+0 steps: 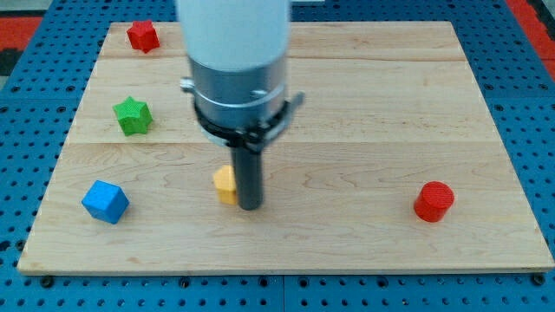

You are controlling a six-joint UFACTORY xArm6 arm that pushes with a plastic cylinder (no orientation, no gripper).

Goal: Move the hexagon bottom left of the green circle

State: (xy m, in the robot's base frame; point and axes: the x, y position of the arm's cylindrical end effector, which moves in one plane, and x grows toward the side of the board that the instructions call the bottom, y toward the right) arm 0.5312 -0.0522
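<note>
Right now the tip (250,206) touches the yellow hexagon (225,184) at lower centre of the surface (364,104); no pincer fitted. No green circle visible, only a green star (133,115), so target unclear.

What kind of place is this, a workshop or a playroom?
Probably a robotics lab bench: a wooden board lies on a blue perforated table, and my tip touches a yellow block.

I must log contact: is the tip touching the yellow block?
Cannot tell. In the camera view my tip overlaps the yellow block's right side, hiding any gap.
</note>
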